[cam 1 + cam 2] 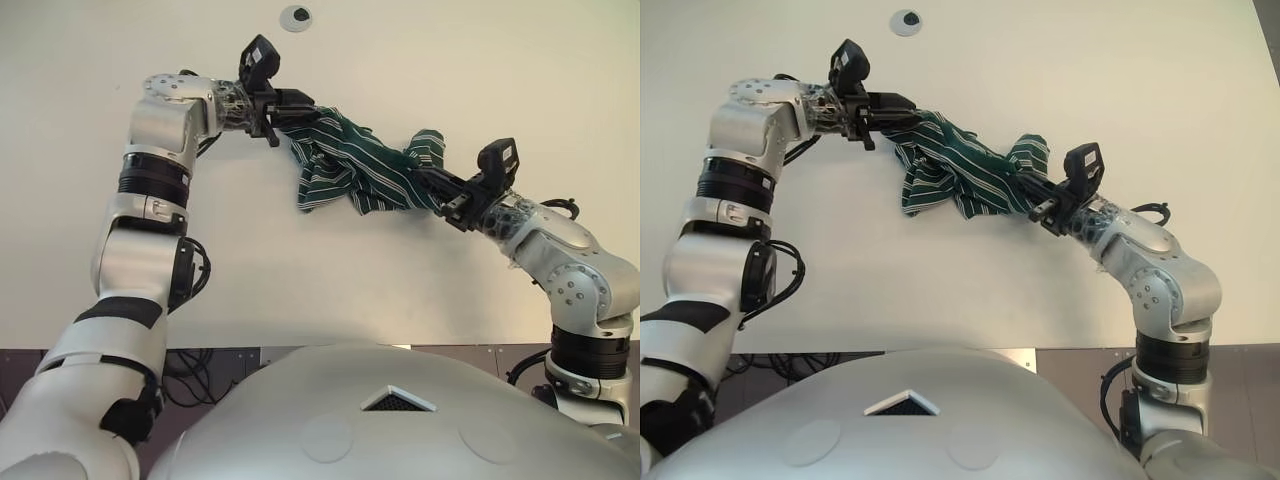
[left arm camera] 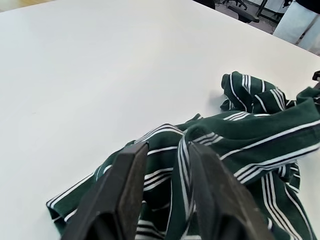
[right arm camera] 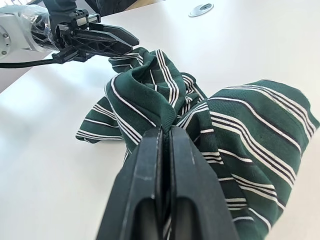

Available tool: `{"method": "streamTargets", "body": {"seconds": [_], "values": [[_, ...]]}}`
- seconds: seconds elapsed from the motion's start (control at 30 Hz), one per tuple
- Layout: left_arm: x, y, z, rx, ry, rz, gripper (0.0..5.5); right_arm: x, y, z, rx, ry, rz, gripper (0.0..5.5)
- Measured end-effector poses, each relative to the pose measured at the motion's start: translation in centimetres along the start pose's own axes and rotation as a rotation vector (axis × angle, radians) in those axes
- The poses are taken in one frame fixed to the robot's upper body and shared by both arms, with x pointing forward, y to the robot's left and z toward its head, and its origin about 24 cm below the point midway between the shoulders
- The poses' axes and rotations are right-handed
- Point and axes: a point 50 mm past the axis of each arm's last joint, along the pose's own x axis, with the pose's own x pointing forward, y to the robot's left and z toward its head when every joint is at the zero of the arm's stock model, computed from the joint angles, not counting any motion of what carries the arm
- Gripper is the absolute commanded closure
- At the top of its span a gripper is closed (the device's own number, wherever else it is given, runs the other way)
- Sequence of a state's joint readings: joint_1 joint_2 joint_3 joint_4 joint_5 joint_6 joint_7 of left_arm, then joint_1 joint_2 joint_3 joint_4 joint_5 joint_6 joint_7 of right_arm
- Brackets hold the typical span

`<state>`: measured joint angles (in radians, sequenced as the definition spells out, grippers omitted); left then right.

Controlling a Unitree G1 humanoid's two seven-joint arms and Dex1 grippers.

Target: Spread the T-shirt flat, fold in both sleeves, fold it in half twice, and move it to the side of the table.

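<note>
Green-and-white striped T-shirt point(image 1: 350, 170): bunched and crumpled, strung between the two grippers near the middle of the tabletop; not spread flat, no fold made; sleeves impossible to tell apart within the bunch.
Shirt's lower folds: sagging from the stretched upper edge toward the tabletop, one loose corner trailing toward the robot's left.
Left gripper point(image 1: 308, 103): at the shirt's farther, left end, pointing toward the right arm; fingers point(image 2: 125, 190) closed down on a thick fold of the striped cloth, the narrow gap between them filled with fabric.
Right gripper point(image 1: 428, 180): at the shirt's nearer, right end, pointing toward the left arm; fingers point(image 3: 150, 170) pressed almost together, pinching a raised ridge of cloth.
Tabletop point(image 1: 400, 60): white and plain, under the shirt and both arms.
Round grey cap point(image 1: 295, 17): set in the tabletop beyond the left gripper, well apart from the shirt.
</note>
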<state>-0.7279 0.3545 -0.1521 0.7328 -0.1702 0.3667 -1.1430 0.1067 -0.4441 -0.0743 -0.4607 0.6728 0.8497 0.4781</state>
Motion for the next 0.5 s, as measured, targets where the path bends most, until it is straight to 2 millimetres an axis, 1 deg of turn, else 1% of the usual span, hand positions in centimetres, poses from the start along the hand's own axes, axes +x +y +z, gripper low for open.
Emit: {"method": "streamTargets", "body": {"seconds": [0.13, 0.2, 0.3, 0.5], "values": [[0.5, 0.0, 1.1, -0.005, -0.028, -0.008, 3.55, 0.0, 0.0, -0.2, -0.002, -0.001, -0.004, 5.5], [0.8, -0.1, 1.1, -0.004, -0.015, -0.013, 3.8, 0.0, 0.0, -0.2, -0.003, -0.001, -0.002, 5.5], [1.4, -0.4, 0.4, -0.002, 0.037, -0.037, 4.22, 0.1, 0.1, -0.2, -0.003, 0.0, 0.0, 5.5], [1.5, -0.5, 0.0, -0.005, 0.068, -0.065, 5.04, 0.2, 0.2, -0.3, -0.001, 0.004, 0.006, 5.5]]}}
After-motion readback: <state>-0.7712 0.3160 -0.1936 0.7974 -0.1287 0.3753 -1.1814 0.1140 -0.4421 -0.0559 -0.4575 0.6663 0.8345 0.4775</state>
